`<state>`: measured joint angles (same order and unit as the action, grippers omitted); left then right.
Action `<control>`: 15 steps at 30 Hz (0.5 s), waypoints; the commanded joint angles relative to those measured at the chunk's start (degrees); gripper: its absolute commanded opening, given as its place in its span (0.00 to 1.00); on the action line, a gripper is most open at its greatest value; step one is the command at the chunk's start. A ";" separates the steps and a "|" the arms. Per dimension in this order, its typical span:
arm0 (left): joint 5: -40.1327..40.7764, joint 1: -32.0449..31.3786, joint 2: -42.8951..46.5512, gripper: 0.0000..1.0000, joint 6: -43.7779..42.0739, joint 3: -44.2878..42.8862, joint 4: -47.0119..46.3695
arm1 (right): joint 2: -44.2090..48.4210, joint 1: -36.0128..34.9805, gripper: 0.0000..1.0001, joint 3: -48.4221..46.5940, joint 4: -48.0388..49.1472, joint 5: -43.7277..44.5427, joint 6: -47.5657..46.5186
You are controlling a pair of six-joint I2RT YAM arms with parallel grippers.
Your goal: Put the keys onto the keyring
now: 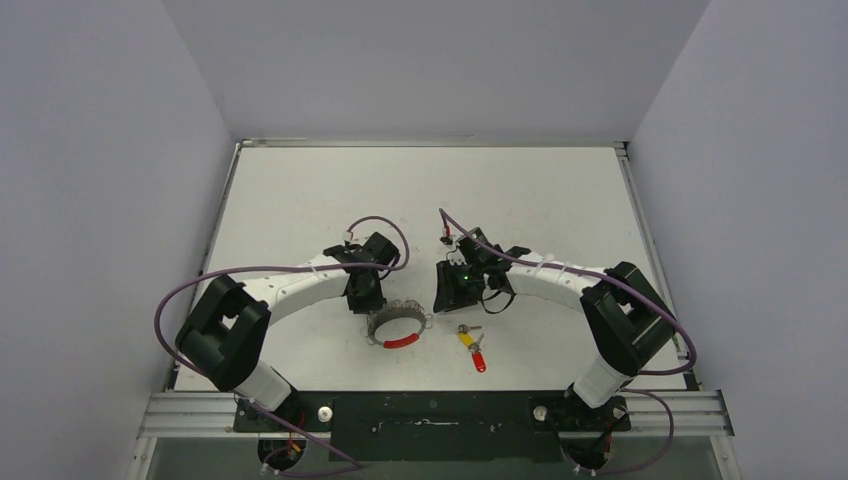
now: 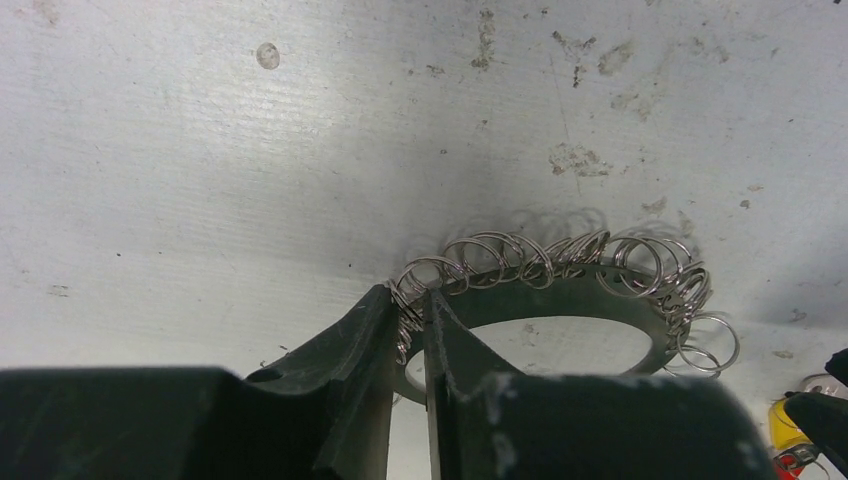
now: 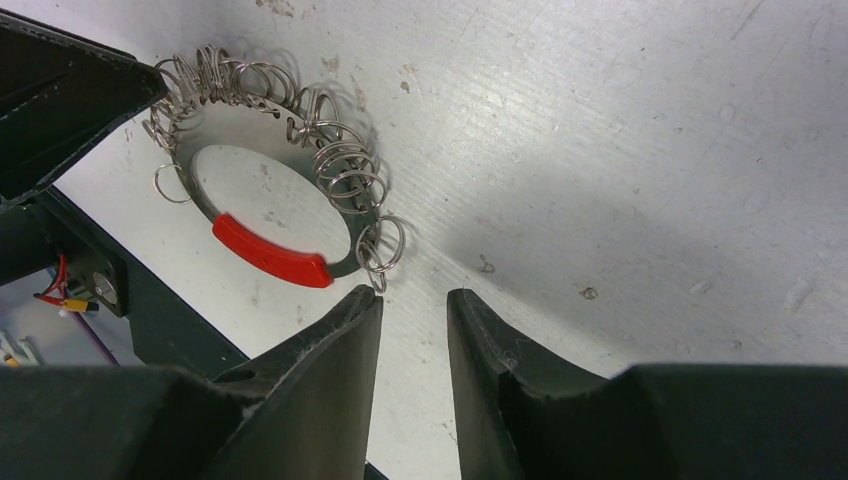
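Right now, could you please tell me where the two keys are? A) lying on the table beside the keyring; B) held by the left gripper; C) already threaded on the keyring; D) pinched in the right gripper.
A: the top view shows the keys lying on the table just right of the keyring, and the right gripper has its jaws open on nothing.

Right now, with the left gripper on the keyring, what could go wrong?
The left gripper pinches only the rim of the keyring, among loose small rings; it may slip or twist when lifted.
The keys lie flat on the table, apart from the open right gripper; they may be hard to pinch.
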<state>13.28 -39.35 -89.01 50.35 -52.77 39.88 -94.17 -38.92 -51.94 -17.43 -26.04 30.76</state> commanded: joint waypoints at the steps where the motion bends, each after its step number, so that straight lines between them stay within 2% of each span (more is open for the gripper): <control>1: 1.05 -0.53 -0.50 0.12 -0.43 -2.22 -0.21 | 3.02 0.68 0.32 0.22 0.30 0.94 -0.44; 9: 1.85 -1.00 -0.62 0.00 -0.51 -2.52 0.19 | 3.46 0.86 0.34 0.05 -0.20 1.09 -0.47; 13: 2.43 -1.49 -0.05 0.00 -1.22 -2.66 0.41 | 3.98 1.08 0.34 -0.09 -0.43 1.21 -0.65; 15: 2.60 -1.75 0.42 0.00 -1.96 -2.75 0.29 | 4.76 1.22 0.41 0.10 -0.22 1.26 -0.98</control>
<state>14.33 -40.42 -89.10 50.00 -53.21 39.92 -92.97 -38.24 -51.72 -18.22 -25.87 30.63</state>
